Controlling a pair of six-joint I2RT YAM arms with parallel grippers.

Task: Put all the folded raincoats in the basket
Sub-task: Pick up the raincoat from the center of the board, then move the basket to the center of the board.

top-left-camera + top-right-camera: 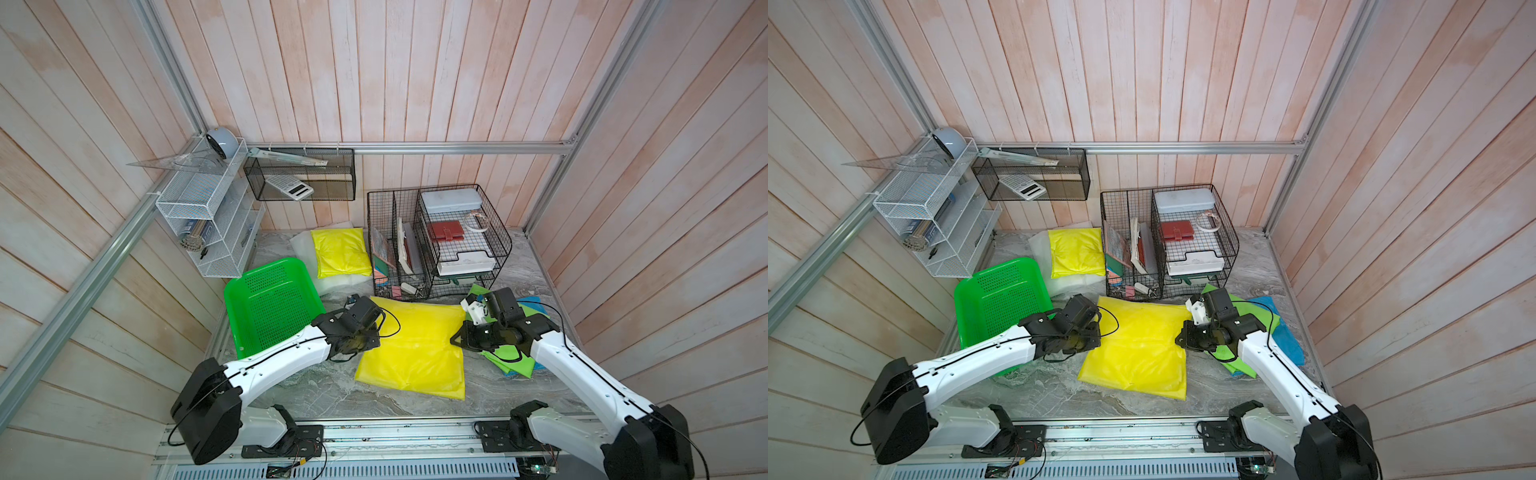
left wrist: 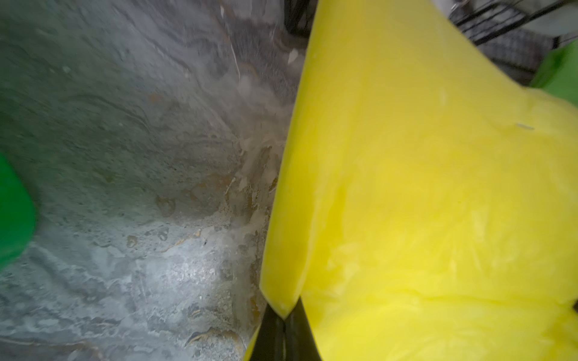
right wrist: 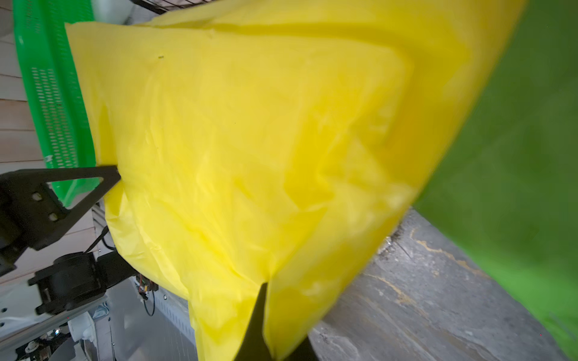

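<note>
The folded raincoat (image 1: pixel 415 349) is a large yellow plastic sheet held up above the marble table, seen in both top views (image 1: pixel 1138 349). My left gripper (image 1: pixel 371 337) is shut on its left edge, which is pinched between the black tips (image 2: pixel 284 315). My right gripper (image 1: pixel 457 338) is shut on the right edge (image 3: pixel 266 287), where the yellow film (image 3: pixel 234 140) folds around the tips. The bright green basket (image 1: pixel 270 303) (image 1: pixel 996 299) stands empty and tilted just left of the raincoat, behind the left arm. Its lattice wall (image 3: pixel 53 93) shows beyond the sheet.
A black wire organiser (image 1: pixel 436 241) full of books and boxes stands right behind the raincoat. A second yellow packet (image 1: pixel 340 251) lies on clear bags at the back. Green and blue sheets (image 1: pixel 511 359) lie under the right arm. A white wire rack (image 1: pixel 208 224) hangs at the left.
</note>
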